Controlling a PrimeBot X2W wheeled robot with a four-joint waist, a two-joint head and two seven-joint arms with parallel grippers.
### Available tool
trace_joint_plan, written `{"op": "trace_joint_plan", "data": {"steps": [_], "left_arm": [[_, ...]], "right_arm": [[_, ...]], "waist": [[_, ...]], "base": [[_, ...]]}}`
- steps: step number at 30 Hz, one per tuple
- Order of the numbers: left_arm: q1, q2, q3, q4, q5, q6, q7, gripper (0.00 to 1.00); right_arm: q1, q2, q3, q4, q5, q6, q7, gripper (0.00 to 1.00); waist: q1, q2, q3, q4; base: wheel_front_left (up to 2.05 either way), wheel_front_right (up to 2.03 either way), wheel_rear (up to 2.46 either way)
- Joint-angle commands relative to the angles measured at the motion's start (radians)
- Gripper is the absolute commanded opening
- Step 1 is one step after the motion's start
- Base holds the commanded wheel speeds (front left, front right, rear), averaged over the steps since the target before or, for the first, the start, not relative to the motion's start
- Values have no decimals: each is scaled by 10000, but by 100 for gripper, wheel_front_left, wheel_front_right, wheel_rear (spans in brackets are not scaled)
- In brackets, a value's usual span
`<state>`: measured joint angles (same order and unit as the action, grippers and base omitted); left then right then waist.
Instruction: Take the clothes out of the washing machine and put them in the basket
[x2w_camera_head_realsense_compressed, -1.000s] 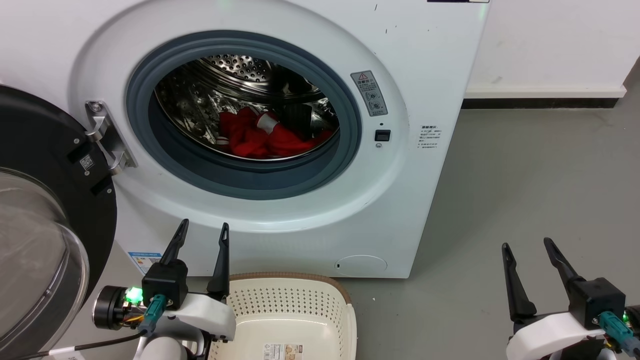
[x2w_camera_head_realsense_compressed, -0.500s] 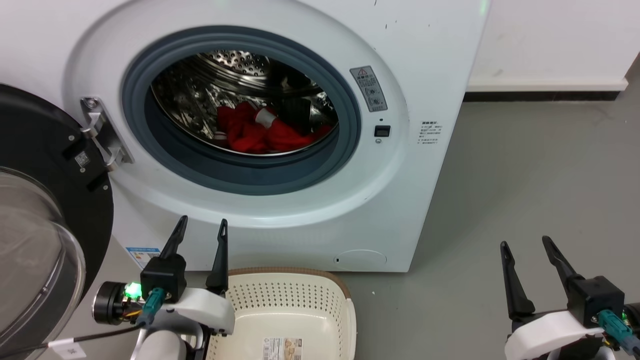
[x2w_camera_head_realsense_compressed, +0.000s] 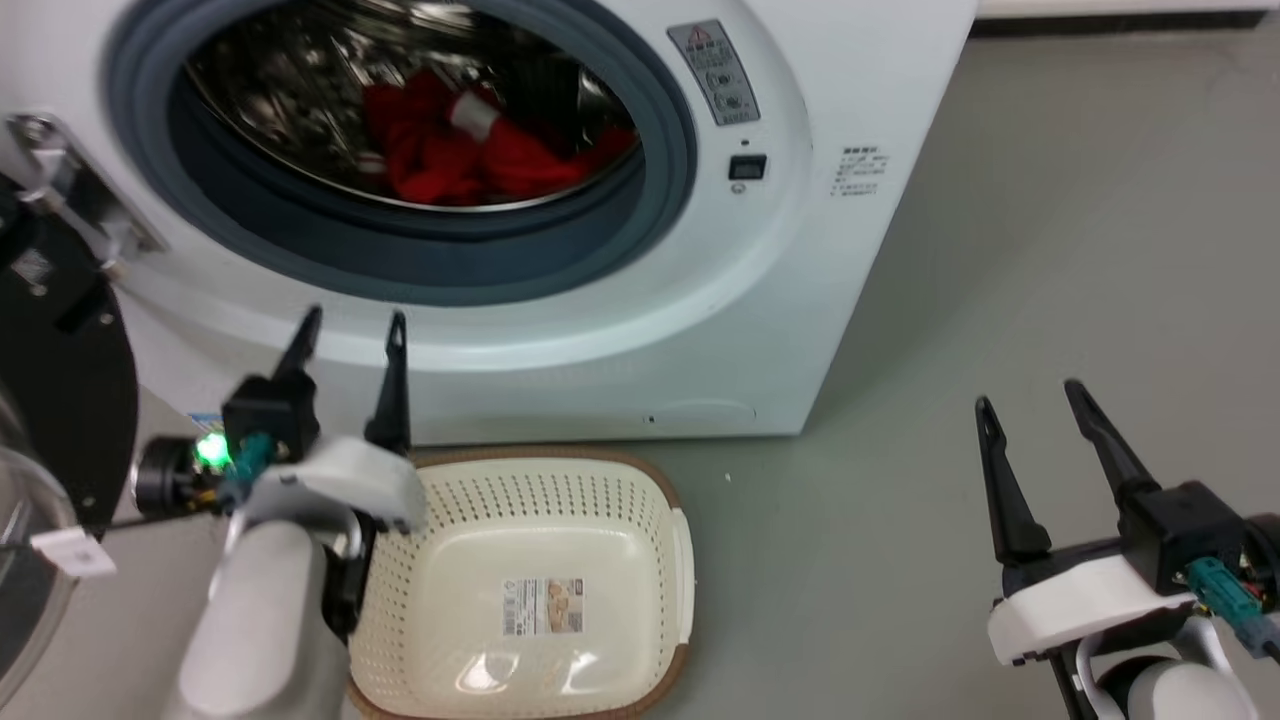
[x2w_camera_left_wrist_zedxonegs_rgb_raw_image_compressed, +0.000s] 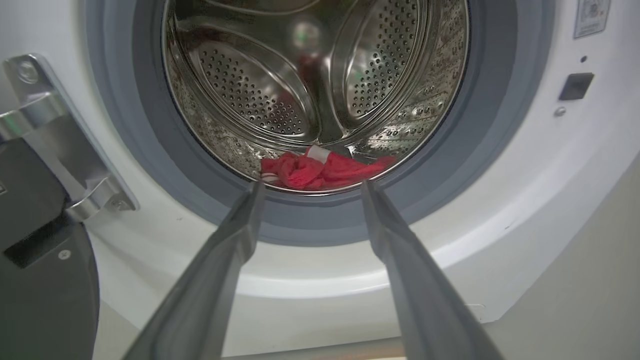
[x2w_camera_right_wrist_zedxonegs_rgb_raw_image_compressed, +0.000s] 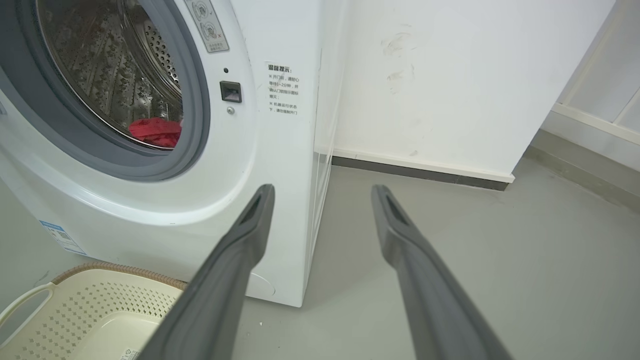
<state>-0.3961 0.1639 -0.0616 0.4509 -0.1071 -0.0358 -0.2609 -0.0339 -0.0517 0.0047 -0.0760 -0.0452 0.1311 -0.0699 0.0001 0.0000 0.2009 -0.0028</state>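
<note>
Nearest me, the basket (x2w_camera_head_realsense_compressed: 545, 462) is sitting empty on the floor (x2w_camera_head_realsense_compressed: 1000, 250), tucked just in front of the washing machine (x2w_camera_head_realsense_compressed: 800, 300) and below its port, presumably so a pulled-out garment has a short drop. The left gripper (x2w_camera_head_realsense_compressed: 355, 318) is hovering at the basket's left edge, jaws spread with nothing between them, pointing up at the port. In its wrist view the two fingers (x2w_camera_left_wrist_zedxonegs_rgb_raw_image_compressed: 225, 260) are framing the clothes (x2w_camera_left_wrist_zedxonegs_rgb_raw_image_compressed: 320, 170), which reads as lining up for a reach. The right gripper (x2w_camera_head_realsense_compressed: 1030, 395) is waiting well off to the right over bare floor, jaws likewise spread and empty (out of the way, I would guess). Behind them the door (x2w_camera_head_realsense_compressed: 60, 350) is standing swung open to the left. Deepest in, the clothes are lying bunched at the bottom of the steel drum (x2w_camera_left_wrist_zedxonegs_rgb_raw_image_compressed: 250, 75), none taken out yet. Against half a second ago, the head camera is tipping downward: the port is riding higher in its view and more of the basket is showing, while the things themselves are not shifting.
</note>
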Motion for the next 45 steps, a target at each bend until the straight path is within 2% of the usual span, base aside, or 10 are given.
{"op": "trace_joint_plan", "data": {"steps": [1,10,23,34,36,42,45], "left_arm": [[-493,148,37,165,-10,-46,-3,100],[-3176,872,162,1638,-25,-217,191,100],[-6663,2142,-106,4186,216,-544,1148,100],[-9215,3456,-736,5906,601,-846,2753,100],[-9425,3557,-836,6012,640,-855,2952,100],[-10313,4118,-1407,6651,755,-936,4364,100],[-10619,4220,-1703,6944,544,-948,5208,100]], "right_arm": [[-250,24,70,-109,-55,-7,3,100],[-1157,27,579,-117,119,-7,-167,100],[-2111,28,1445,526,685,-7,-694,100],[-2616,25,2063,1058,1284,-7,-1197,100],[-2640,27,2125,1100,1322,-7,-1245,100],[-2795,27,2446,1331,1587,-7,-1416,100],[-2851,27,2577,1388,1672,-7,-1511,100]], "waist": [[-1,0,761,-285],[-1,0,2350,-885],[-1,0,3582,-1884],[-1,0,4428,-2644],[-1,0,4502,-2711],[-1,0,4869,-3098],[-1,0,5037,-3277]], "base": [[0,0,0],[0,0,0],[0,0,0],[0,0,0],[0,0,0],[0,0,0],[0,0,0]]}}
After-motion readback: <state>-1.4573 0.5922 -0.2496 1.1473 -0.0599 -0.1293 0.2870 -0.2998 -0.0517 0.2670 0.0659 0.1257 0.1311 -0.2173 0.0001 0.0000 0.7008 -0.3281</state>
